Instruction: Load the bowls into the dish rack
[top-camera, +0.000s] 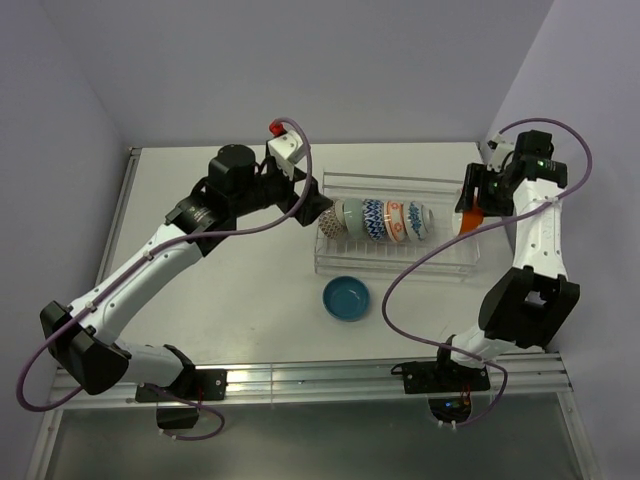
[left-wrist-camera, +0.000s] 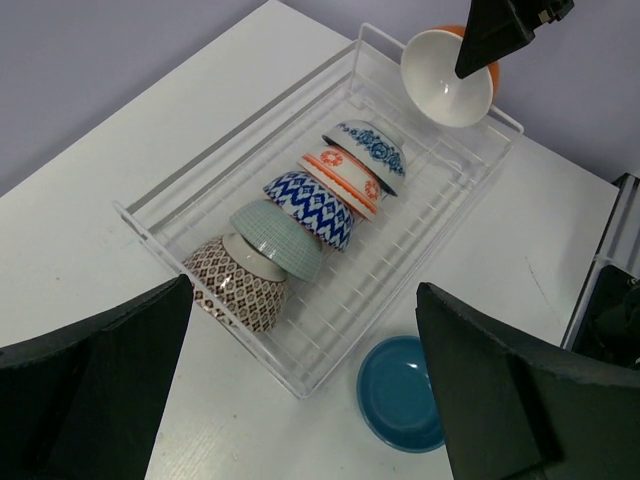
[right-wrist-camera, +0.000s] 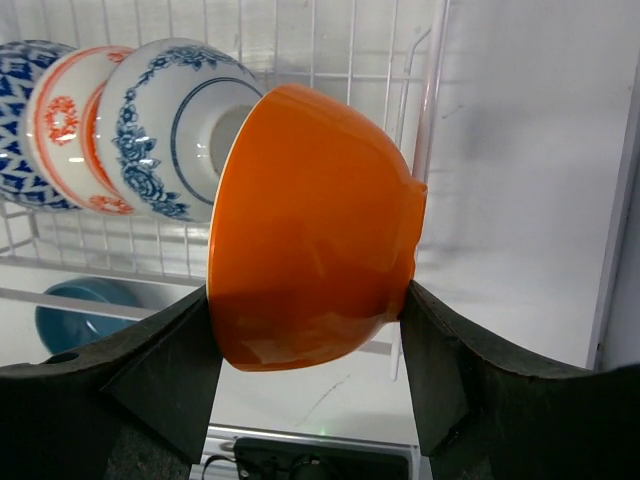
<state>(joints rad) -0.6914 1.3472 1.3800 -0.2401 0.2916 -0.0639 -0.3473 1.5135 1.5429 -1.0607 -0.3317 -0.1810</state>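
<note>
Our right gripper (right-wrist-camera: 310, 340) clamps the orange bowl (right-wrist-camera: 310, 230), the dish rack (left-wrist-camera: 430, 190) just beyond it. Our left gripper (left-wrist-camera: 305, 335) gapes wide and empty, with the racked bowls (left-wrist-camera: 310, 205) below it.

orange bowl (right-wrist-camera: 310, 230): glossy smooth glaze. rack (left-wrist-camera: 430, 220): clear plastic, thin shiny wires. table (top-camera: 260, 300): matt white. pads (right-wrist-camera: 160, 380): matt black.

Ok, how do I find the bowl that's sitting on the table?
Find the clear wire dish rack on the white table. Just outside its near side sits a plain teal bowl, upright and alone; the racked bowls stand on edge.
</note>
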